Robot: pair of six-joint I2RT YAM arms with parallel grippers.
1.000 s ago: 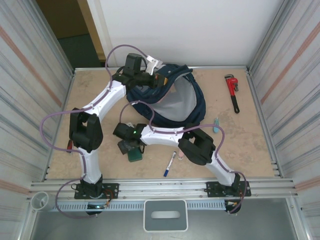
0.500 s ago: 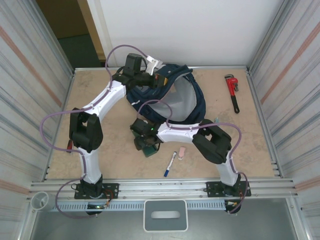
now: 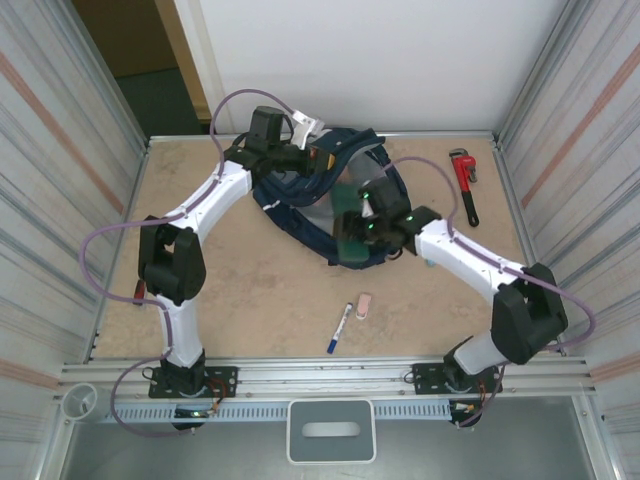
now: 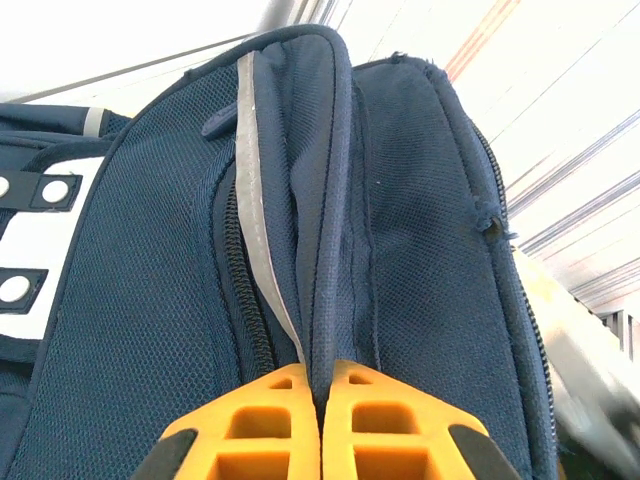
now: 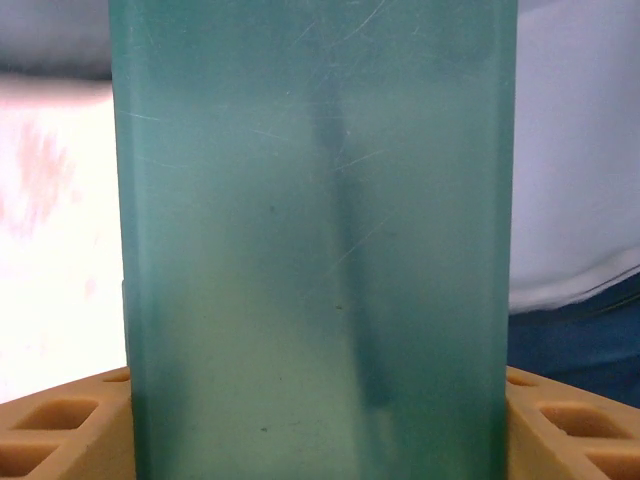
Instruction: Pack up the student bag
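- Bag (image 3: 298, 225) lies at the far middle of the table (image 3: 200, 290), mouth open.
- Left gripper (image 4: 320, 420) is pinched tight on the bag's top edge.
- Right gripper (image 5: 320, 425), jaws half-spread, clasps a green case (image 5: 320, 230) over the bag's mouth.
- Wrench (image 3: 465, 185) lies far right.

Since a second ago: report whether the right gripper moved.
Yes. The right gripper, holding a translucent green box, went from near the white marker to the navy fabric backpack.
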